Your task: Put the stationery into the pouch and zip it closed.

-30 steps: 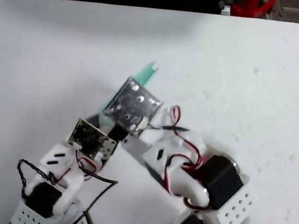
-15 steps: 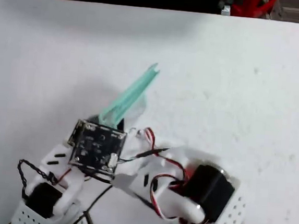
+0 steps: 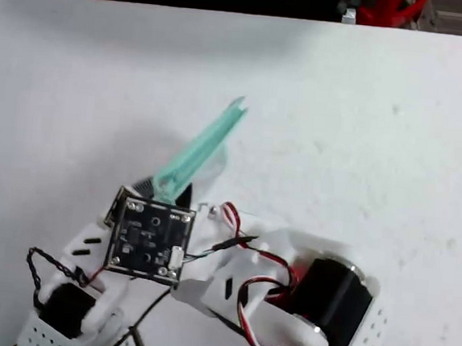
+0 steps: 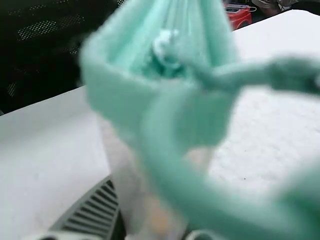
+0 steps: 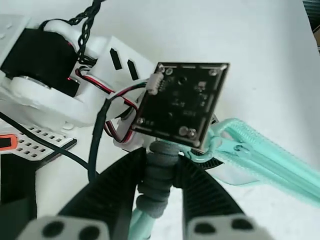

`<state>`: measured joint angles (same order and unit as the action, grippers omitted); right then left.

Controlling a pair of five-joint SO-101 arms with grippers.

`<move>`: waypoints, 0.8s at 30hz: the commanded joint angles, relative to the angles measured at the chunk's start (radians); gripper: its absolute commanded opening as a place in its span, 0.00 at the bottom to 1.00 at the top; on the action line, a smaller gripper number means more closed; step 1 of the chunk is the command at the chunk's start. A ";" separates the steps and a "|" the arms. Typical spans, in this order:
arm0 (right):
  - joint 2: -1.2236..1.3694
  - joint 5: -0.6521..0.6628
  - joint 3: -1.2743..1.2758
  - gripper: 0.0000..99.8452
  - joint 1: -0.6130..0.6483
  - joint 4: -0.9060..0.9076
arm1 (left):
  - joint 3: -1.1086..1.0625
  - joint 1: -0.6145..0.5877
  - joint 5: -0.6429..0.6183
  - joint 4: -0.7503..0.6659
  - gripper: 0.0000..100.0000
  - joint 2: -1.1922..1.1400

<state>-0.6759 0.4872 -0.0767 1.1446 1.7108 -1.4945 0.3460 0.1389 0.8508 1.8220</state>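
Your white worktop [image 3: 382, 113] carries everything, and both arms crowd its near edge. The right arm [image 3: 325, 299], with its black motor, is at near right, and the left arm [image 3: 87, 249] is at near left. The mint pouch [image 3: 201, 146] stands on edge between them, slanting from just beyond the right arm's camera board [image 3: 151, 235] away to the far right, where its tip lifts off the surface. That board covers the pouch's near end from above, so you cannot see where it is gripped. In the left wrist view the pouch sits so close that it blurs. You get mint fabric above and a paler, see-through panel below, and nothing behind the panel can be made out. You cannot tell how the left claw [image 4: 145, 225] stands. In the right wrist view the right claw [image 5: 162, 157] has its black jaws drawn nearly together just beside the left arm's camera board. A grey ribbed piece [image 5: 155, 185] that you cannot identify fills the narrow gap, and the pouch's mint strap [image 5: 136, 220] runs through it. The zip slider [image 5: 235, 147] sits near the pouch's near end.
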 commanded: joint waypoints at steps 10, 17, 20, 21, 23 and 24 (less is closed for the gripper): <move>0.001 0.104 0.140 0.02 0.160 0.008 | 0.009 0.001 0.006 -0.031 0.02 -0.001; 0.001 0.109 0.144 0.02 0.186 0.010 | 0.005 -0.001 0.006 -0.051 0.02 -0.001; -0.001 0.115 0.167 0.02 0.208 0.013 | 0.005 -0.001 0.006 -0.051 0.02 -0.001; 0.001 0.132 0.186 0.02 0.232 0.013 | 0.005 -0.001 0.006 -0.052 0.02 -0.001; 0.001 0.169 0.239 0.02 0.285 0.013 | 0.005 -0.001 0.006 -0.052 0.02 -0.001; 0.002 0.183 0.262 0.02 0.302 0.013 | 0.005 -0.001 0.006 -0.054 0.03 -0.001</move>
<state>-0.6974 0.6191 0.1166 1.2996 1.7031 -1.4960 0.3491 0.1419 0.8508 1.8251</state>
